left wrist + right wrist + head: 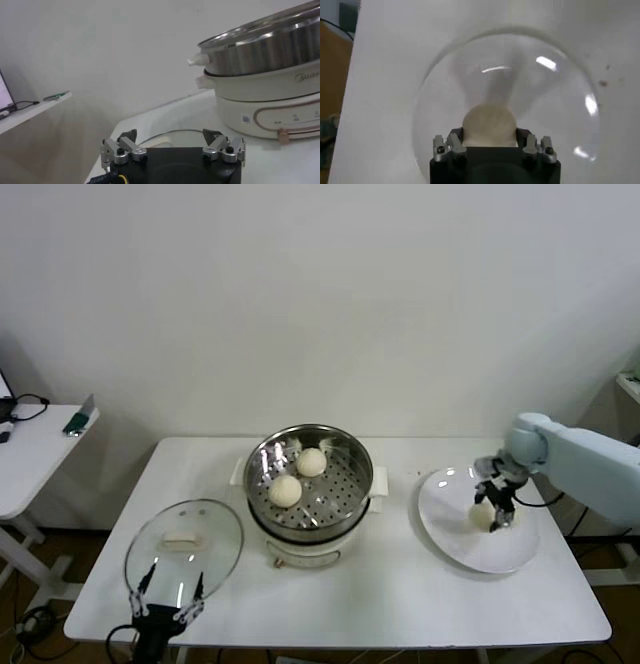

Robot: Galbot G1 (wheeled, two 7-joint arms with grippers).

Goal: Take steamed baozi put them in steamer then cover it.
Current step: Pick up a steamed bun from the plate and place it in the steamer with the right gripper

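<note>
The steamer sits near the middle of the white surface, its shiny perforated basket resting on a white electric base, and two steamed baozi already lie inside it, touching or nearly touching each other near the middle of the basket. In the left wrist view the same steamer rises just beyond the left arm. To the robot's right, a flat white plate lies on the surface, well apart from the steamer, and one more baozi is above it. The right pincer has its tips down at this bun; the right wrist view shows the cream-white baozi sitting between the two fingers, which press against its sides, so the right pincer is clenched on the bun, which is lifted above the plate. The left pincer hangs at the near-left edge of the surface, released with its fingers spread wide, just at the near rim of the clear glass lid, which lies flat on the surface with its white handle up. The left pincer holds nothing.
</note>
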